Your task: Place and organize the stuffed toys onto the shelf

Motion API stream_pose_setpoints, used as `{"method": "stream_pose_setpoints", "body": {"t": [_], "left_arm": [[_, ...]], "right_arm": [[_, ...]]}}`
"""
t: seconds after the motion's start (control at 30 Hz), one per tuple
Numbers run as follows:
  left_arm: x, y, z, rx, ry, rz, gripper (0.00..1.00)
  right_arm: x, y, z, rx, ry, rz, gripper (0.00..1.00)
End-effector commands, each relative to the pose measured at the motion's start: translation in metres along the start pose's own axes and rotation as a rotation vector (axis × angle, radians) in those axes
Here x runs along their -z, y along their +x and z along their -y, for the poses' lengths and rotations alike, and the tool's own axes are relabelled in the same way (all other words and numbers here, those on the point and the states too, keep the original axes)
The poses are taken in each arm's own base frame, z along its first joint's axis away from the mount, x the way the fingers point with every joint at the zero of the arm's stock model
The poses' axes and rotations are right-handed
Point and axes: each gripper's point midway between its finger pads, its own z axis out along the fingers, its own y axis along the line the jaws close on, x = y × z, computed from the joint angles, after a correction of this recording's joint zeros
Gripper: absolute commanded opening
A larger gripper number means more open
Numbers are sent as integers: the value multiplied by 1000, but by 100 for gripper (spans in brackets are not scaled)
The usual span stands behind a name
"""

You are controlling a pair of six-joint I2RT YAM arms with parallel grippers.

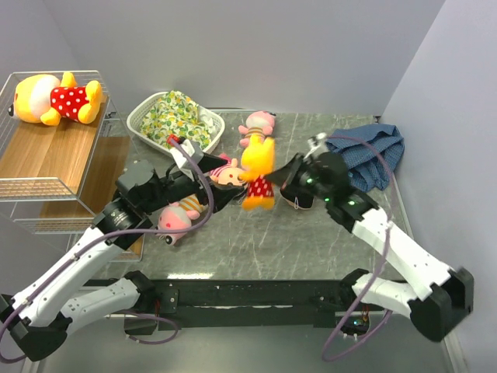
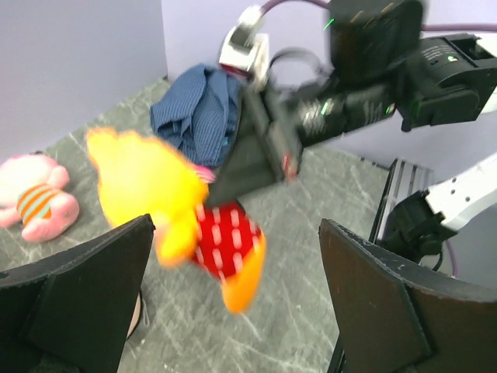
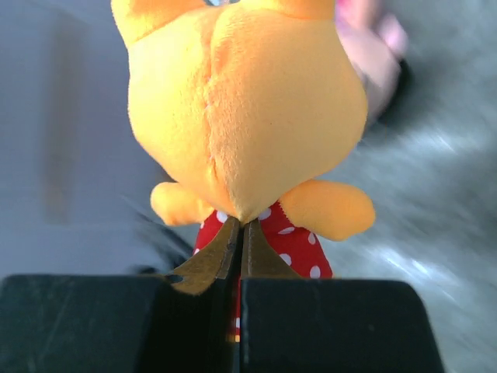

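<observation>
Grey marbled table [image 1: 311, 256] fills the room's middle, with the shelf [image 1: 39, 151] standing at the left; one yellow bear [image 1: 54, 99] lies on its top board; a second bear [image 1: 258, 175] hangs blurred over the table's centre, the right gripper [image 3: 239, 233] clamped tight on its plush; the left gripper [image 1: 216, 194] gapes wide just beside it, holding nothing; pink toys [image 1: 258, 124] lie on the table nearby.

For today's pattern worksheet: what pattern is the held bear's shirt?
The bear has a red shirt with white dots, clearest in the left wrist view.
</observation>
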Motion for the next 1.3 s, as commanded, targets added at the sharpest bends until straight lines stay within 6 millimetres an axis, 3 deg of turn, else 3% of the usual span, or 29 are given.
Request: {"method": "stream_pose_setpoints", "body": {"t": [0.0,0.03,0.07,0.13,0.17,0.27,0.4,0.53,0.6,0.63,0.67,0.83,1.27], "left_arm": [[10,-55,15,-13,35,179,94],[12,-60,18,-16,49,202,94],[12,-63,21,-18,64,216,95],[10,-69,30,-37,121,237,94],[9,-71,32,-51,138,243,94],[2,-69,40,-121,214,259,91],[-4,-72,46,-195,266,285,87],[-4,-81,36,-251,205,356,83],[6,-96,39,-308,197,450,78],[6,-89,39,-318,201,458,77],[10,-95,42,-345,210,494,77],[-4,-94,47,-361,261,440,62],[-29,-96,59,-382,229,499,55]], "right_arm": [[62,-78,-104,-201,-440,209,0],[70,-90,-107,-239,-477,244,0],[89,-102,-126,-251,-582,291,0],[99,-108,-132,-395,-667,285,0],[115,-115,-146,-412,-764,309,0],[134,-123,-158,-570,-905,282,0],[147,-124,-169,-588,-973,243,0],[146,-119,-168,-613,-976,206,0],[147,-117,-166,-630,-997,199,0],[146,-116,-166,-635,-995,193,0],[145,-117,-164,-642,-993,193,0],[144,-116,-163,-649,-993,193,0],[129,-112,-147,-693,-946,195,0]]}}
